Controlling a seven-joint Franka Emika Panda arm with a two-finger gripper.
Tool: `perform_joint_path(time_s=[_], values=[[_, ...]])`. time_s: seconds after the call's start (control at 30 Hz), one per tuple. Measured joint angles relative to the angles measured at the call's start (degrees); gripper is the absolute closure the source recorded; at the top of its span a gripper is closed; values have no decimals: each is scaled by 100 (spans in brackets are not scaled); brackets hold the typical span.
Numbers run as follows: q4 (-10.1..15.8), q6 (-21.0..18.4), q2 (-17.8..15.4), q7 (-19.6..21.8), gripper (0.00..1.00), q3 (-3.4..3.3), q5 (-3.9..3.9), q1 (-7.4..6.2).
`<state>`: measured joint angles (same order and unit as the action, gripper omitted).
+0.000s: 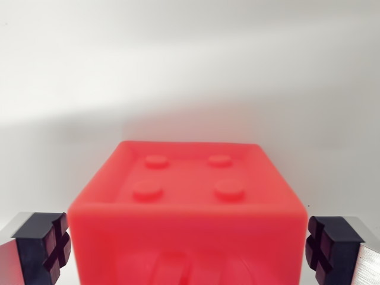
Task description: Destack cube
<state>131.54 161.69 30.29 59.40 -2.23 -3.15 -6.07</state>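
Now: red cube (pixel 187 208) between jaws, contact unclear | white surface (pixel 190 71)

The surface (pixel 190 71) is plain white to pale grey and fills the upper part of the wrist view, continuing down both sides. It carries no markings, seams or texture that can be made out. A brighter band runs across the top, strongest toward the wrist view's left. Below it lies a broad, soft shadow (pixel 89 127), darkest near the middle of the frame and fading outward. Whether the surface is a tabletop, a wall or both cannot be told.
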Motion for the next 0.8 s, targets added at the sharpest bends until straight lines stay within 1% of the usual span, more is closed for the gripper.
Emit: perform_joint_path(time_s=[0.37,0.8], values=[[90,-248,-355,4,0,-28,7,-21],[224,-786,-1031,32,0,-99,51,-77]])
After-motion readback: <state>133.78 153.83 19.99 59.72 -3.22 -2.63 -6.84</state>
